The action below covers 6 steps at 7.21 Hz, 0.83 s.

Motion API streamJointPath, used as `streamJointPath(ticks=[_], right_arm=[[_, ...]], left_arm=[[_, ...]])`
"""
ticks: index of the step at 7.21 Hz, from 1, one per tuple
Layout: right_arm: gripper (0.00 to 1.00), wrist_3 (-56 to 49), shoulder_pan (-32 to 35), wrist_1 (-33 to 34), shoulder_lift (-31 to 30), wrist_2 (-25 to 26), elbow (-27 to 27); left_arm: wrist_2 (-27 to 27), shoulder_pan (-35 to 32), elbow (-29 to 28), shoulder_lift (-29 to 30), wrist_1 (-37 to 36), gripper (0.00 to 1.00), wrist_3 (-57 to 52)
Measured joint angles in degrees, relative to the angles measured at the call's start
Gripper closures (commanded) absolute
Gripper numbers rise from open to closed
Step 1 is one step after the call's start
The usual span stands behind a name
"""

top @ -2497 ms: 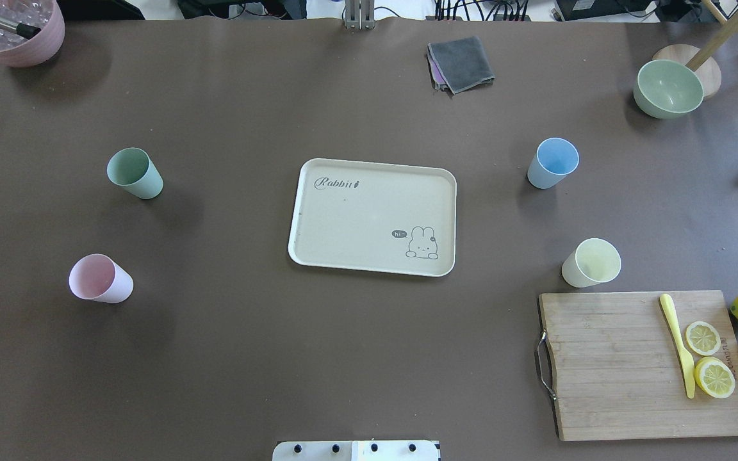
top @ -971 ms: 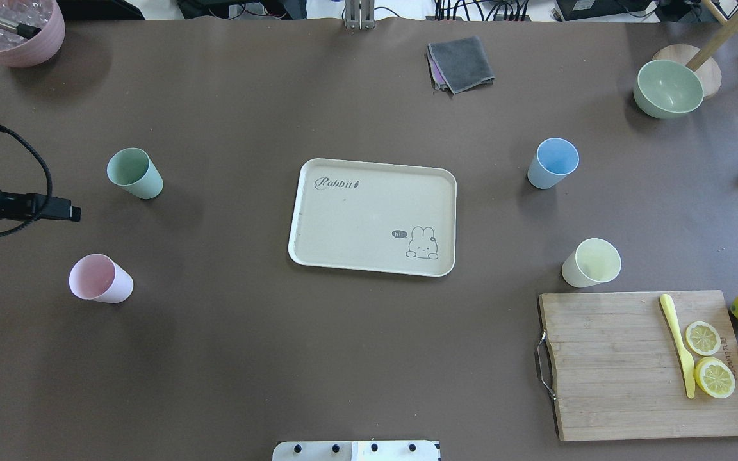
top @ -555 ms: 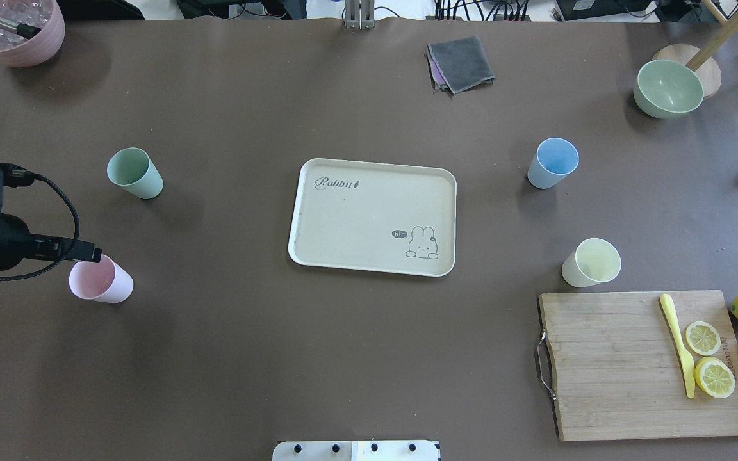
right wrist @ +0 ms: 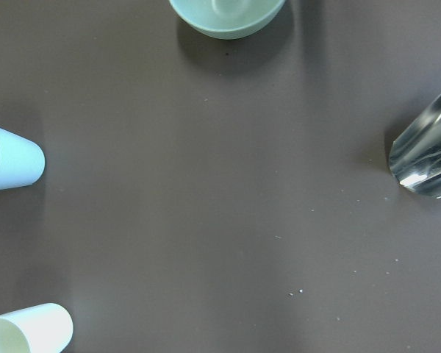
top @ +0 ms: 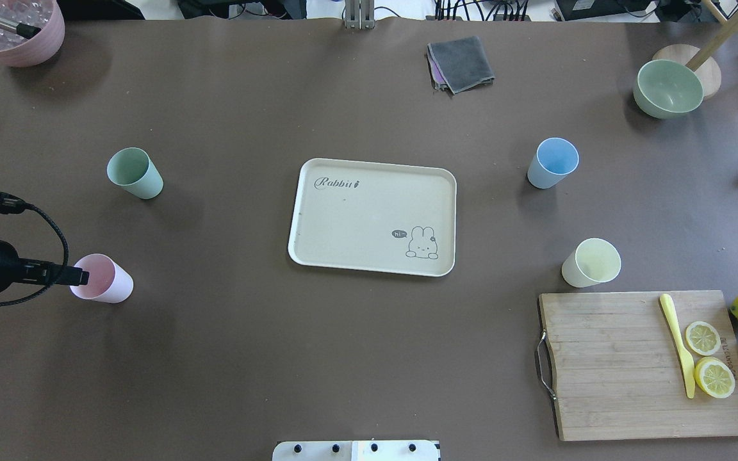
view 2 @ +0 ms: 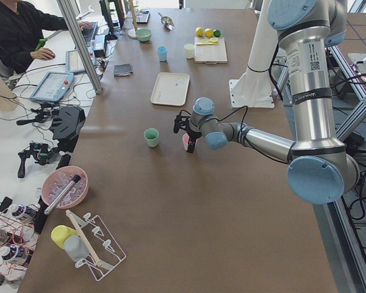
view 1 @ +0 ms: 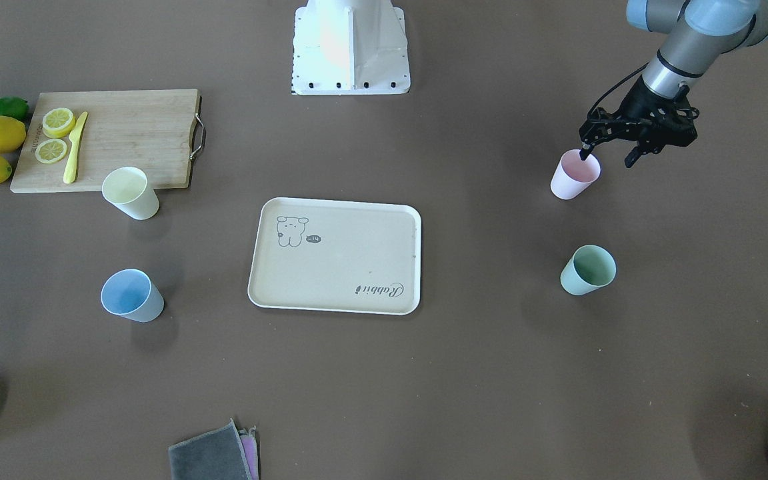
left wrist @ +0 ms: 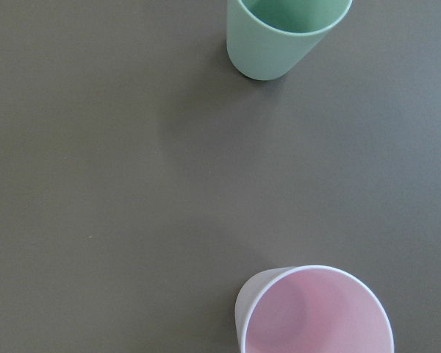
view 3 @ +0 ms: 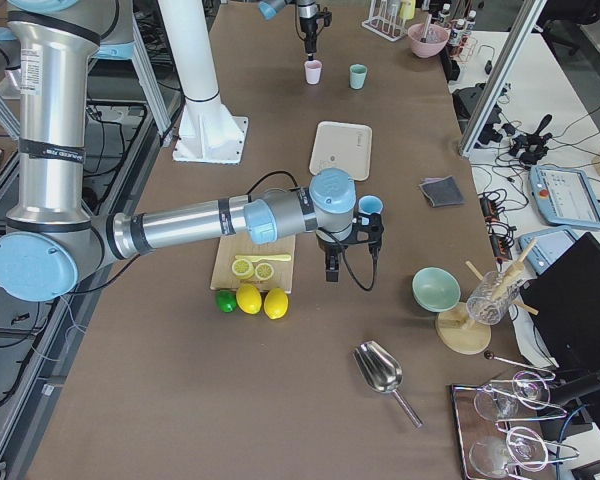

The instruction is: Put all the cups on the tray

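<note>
None of the four is on the tray (view 1: 337,267) yet; pink cup (view 1: 575,175) upright on table (view 1: 464,373), well out on robot's left; left gripper (view 1: 607,159) jaws spread, straddling its outer wall from above, one finger (view 1: 585,152) over the mouth; axis vertical; left arm (view 1: 681,47) clearly nearer; right gripper (view 3: 350,255) jaws: spread.

- Left arm (view 1: 687,37): extended, wrist angled downward.
- Left gripper (view 1: 607,159): pointing down, fingers spread apart.
- Right arm (view 3: 180,230): stretched out level, wrist turned down.
- Right gripper (view 3: 352,262): pointing down; fingers spread apart.
</note>
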<state>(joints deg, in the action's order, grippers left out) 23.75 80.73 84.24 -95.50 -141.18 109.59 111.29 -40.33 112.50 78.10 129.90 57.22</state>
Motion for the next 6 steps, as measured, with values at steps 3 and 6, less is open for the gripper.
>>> streamJointPath(ticks=[3,6], right_arm=[[0.00,8.11,-4.98,-0.24,1.44,0.44,3.18],[0.00,14.34,-8.85,-4.33,1.78,2.03,3.64]], left_arm=[[-0.81,0.57,-1.25,0.97,0.26,0.37,0.23],[-0.89,0.60,-3.81,1.83,2.47,1.00,0.42]])
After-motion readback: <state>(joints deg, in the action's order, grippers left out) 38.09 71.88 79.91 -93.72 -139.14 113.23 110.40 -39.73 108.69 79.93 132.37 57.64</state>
